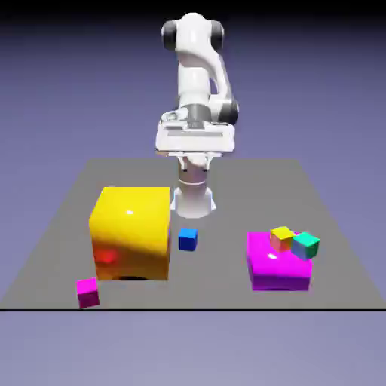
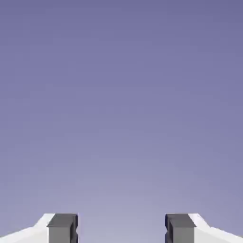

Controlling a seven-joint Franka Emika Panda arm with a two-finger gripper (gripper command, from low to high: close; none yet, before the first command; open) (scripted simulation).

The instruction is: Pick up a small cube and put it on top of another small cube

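I'm holding the jaws apart, empty, high at the surface's far edge, ready for the blue cube (image 1: 188, 239) mid-surface

Surface finishes of a rendered tabletop scene.
The white arm (image 1: 194, 68) looks like glossy moulded plastic with grey joint caps; the table (image 1: 226, 188) is flat matt grey. The large yellow cube (image 1: 132, 234) at left and the magenta block (image 1: 275, 264) at right are smooth, carrying soft highlights. Grey fingertips (image 2: 61, 228) look matt.
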